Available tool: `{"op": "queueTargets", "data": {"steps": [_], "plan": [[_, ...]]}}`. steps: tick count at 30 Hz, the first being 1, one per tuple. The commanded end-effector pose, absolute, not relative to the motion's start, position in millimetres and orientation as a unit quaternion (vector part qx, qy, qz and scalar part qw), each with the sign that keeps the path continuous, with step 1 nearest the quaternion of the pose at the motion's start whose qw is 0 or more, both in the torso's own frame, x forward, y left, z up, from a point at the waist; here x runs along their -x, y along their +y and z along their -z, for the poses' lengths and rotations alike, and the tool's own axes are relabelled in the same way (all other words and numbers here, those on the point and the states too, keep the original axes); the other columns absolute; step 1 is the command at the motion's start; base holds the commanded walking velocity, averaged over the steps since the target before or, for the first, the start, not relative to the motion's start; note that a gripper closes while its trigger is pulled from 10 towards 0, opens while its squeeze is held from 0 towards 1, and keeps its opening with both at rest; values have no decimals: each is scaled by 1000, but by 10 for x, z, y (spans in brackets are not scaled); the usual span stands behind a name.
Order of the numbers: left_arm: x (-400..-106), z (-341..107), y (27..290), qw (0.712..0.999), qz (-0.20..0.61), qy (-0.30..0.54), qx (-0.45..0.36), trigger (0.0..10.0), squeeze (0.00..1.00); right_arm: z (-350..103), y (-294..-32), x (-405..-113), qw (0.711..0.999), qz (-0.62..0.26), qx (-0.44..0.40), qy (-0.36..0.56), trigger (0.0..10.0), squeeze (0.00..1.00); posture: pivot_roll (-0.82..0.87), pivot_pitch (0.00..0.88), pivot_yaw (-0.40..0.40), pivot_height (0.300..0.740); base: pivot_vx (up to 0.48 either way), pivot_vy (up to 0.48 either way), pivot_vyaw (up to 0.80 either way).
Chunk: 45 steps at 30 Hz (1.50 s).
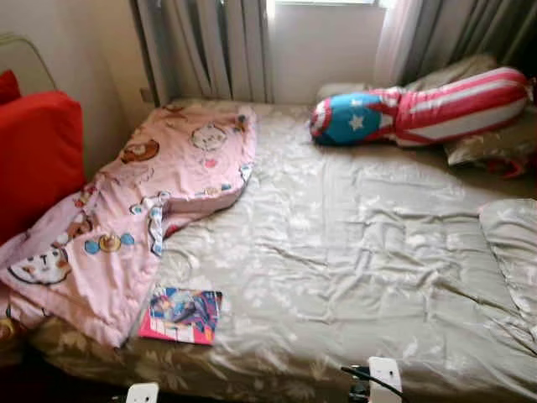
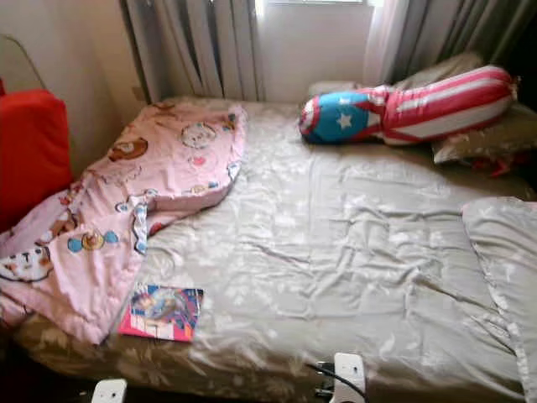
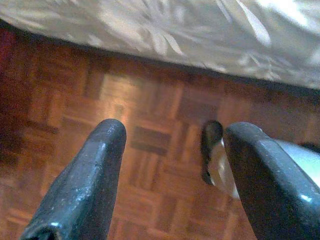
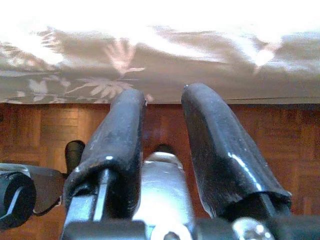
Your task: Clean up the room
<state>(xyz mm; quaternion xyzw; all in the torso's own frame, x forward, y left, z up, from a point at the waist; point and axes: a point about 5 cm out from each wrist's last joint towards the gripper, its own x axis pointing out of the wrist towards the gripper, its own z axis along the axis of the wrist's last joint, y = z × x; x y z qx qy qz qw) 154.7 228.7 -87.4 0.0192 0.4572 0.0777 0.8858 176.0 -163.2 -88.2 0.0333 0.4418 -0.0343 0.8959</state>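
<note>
Bed [image 1: 352, 252] in grey sheet holds pink blanket [image 1: 151, 193], magazine [image 1: 180, 315], striped pillow [image 1: 419, 109].

Sheeny, wrinkled grey leaf-print bedspread [image 1: 352, 252]; soft pink cartoon-print cloth blanket [image 1: 134, 201]; glossy paper magazine [image 1: 181, 315] at the bed's near edge; polished wood parquet floor [image 3: 150, 150].

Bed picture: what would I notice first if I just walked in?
Probably the long star-and-stripes pillow, lying at the far end of the bed near the curtains. Next, the pink cartoon blanket, rumpled along the bed's left side and hanging off its near corner. A colourful magazine lies by the near edge, right next to that blanket.
</note>
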Motion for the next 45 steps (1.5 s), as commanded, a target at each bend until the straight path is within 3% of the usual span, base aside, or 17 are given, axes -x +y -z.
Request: {"op": "queueTargets", "data": {"steps": [1,35,45], "plan": [[-1516,903,2226,882,-68,467,-20,10000,0,913,-1706,-1682,890,37,-20,453,10000,0,-4,0,14,740,0,274,0],[-1559,878,2257,885,-77,459,-20,10000,0,892,-1695,-1733,893,43,-26,448,10000,0,18,0,14,740,0,169,0],[-1562,877,2256,886,-76,457,-21,10000,0,893,-1684,-1733,892,42,-26,448,10000,0,22,0,12,740,0,480,0]]}}
